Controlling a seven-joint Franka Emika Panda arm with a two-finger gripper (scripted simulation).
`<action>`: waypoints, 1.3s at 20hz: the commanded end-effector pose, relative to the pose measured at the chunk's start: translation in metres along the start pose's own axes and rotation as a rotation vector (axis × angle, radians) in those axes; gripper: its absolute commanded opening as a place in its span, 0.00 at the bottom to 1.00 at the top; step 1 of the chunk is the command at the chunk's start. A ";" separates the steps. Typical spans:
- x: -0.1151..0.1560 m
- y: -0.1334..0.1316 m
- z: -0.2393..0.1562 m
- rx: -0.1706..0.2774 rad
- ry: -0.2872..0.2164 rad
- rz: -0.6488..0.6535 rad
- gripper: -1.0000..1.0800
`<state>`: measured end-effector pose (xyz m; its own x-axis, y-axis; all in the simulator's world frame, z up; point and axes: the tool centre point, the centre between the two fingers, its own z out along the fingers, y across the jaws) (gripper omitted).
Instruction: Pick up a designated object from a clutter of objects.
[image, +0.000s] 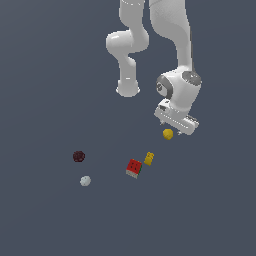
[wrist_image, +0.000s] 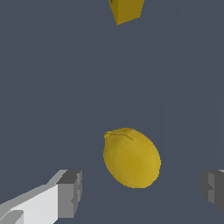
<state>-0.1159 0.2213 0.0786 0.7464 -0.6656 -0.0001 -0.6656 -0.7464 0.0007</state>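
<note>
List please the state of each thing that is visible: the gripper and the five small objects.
gripper: open, one finger on each side of the lemon, not touching it.
lemon: on the floor, ungrasped.
yellow blocky piece: on the floor, apart from the lemon.
red block: tilted, beside the yellow blocky piece.
dark maroon ball: resting alone.
pale grey ball: resting alone.

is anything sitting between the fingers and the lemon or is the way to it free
Nothing visible blocks it. In the wrist view the lemon lies in the open gap between the two fingers, with only bare floor around it. The nearest clutter, the yellow blocky piece, sits apart from it, beyond the lemon and outside the gap.
</note>
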 end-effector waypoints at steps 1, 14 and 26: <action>0.000 0.000 0.001 0.000 0.000 0.000 0.96; -0.001 0.001 0.045 0.000 0.000 0.002 0.96; -0.001 0.001 0.049 0.000 0.000 0.002 0.00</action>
<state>-0.1166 0.2219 0.0306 0.7452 -0.6668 0.0007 -0.6668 -0.7452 -0.0018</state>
